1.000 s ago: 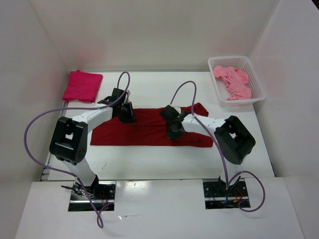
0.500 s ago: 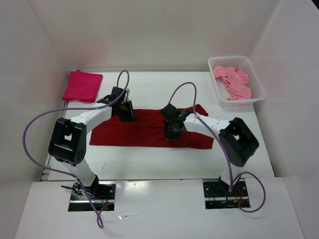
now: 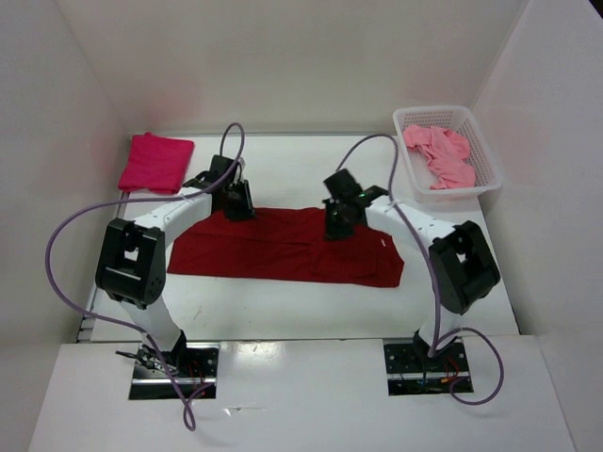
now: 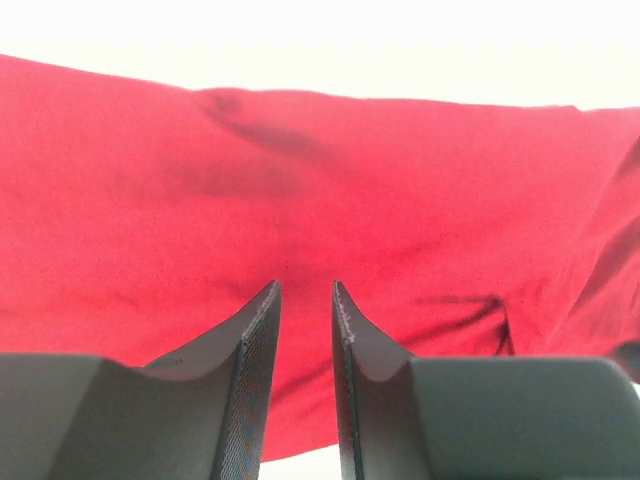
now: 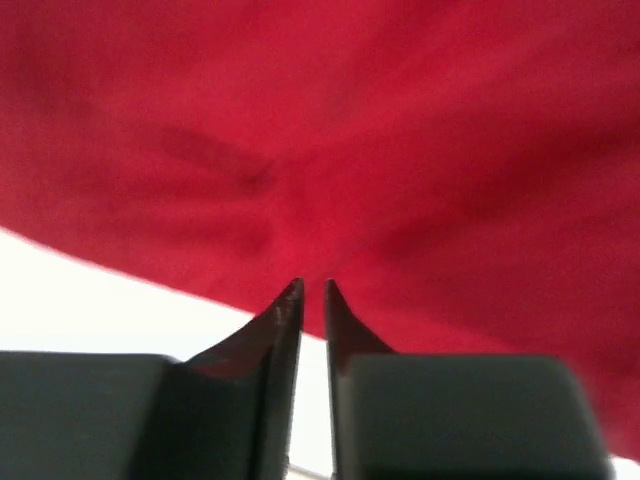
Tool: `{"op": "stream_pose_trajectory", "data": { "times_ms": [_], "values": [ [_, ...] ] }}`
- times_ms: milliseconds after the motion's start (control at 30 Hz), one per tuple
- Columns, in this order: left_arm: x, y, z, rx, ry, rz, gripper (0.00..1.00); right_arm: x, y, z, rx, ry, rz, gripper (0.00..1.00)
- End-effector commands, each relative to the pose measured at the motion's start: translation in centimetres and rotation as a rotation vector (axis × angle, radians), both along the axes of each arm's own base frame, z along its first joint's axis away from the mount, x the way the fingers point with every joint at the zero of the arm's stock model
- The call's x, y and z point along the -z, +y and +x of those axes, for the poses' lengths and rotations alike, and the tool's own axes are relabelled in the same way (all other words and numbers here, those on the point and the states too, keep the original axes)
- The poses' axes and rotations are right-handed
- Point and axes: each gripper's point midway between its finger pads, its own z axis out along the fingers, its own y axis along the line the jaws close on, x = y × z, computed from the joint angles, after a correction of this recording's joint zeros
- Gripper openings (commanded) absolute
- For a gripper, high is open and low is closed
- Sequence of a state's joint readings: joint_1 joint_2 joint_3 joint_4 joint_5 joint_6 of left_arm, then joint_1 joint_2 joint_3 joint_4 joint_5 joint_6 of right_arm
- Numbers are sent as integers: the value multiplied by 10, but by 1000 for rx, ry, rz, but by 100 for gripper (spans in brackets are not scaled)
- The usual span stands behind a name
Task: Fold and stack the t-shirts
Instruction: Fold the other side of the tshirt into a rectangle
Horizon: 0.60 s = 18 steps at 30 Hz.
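Note:
The dark red t-shirt (image 3: 283, 250) lies flat as a long band across the middle of the table. My left gripper (image 3: 239, 211) hangs over the shirt's far edge on the left, with a narrow gap between its jaws and nothing in it (image 4: 305, 285); red cloth (image 4: 400, 180) fills that wrist view. My right gripper (image 3: 337, 228) is over the far edge right of centre, jaws slightly apart (image 5: 312, 283), with bare table showing through the gap and red cloth (image 5: 400, 140) beyond. A folded crimson-pink t-shirt (image 3: 155, 162) rests at the back left. The light pink t-shirt (image 3: 438, 155) lies crumpled in the basket.
The white mesh basket (image 3: 478, 185) stands at the back right corner. White walls close in the table on the left, back and right. Purple cables (image 3: 66, 235) loop off both arms.
My right gripper has moved from the middle of the dark red shirt back to its far edge. My left gripper has shifted a little farther away. The shirt now lies flatter.

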<state>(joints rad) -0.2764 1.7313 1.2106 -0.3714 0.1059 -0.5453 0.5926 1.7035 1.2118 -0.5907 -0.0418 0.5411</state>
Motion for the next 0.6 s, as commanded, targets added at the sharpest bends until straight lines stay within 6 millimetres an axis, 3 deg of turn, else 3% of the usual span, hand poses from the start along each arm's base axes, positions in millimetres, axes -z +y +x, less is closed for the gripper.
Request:
{"op": "stream_pose_trajectory", "data": {
  "times_ms": [0,67,133,167,200,367,433,567],
  "values": [
    [0,7,28,-28,-43,9,35,-49,-47,61,144,-197,16,10],
    [-3,8,38,-45,-51,-11,35,-57,-77,90,225,-283,-16,1],
    [3,10,42,-60,-38,-29,35,-51,-101,111,307,-315,-77,1],
    [6,13,45,-74,-33,-43,36,-50,-116,122,342,-329,-99,6],
    [6,19,47,-88,-34,-43,36,-48,-127,129,378,-337,-136,18],
    [18,34,55,-122,-14,-47,36,-30,-148,165,412,-347,-226,34],
    [16,45,60,-155,-21,-53,36,-26,-154,175,424,-350,-251,37],
    [32,73,60,-226,11,-53,36,9,-159,186,402,-288,-308,37]
  ]
}}
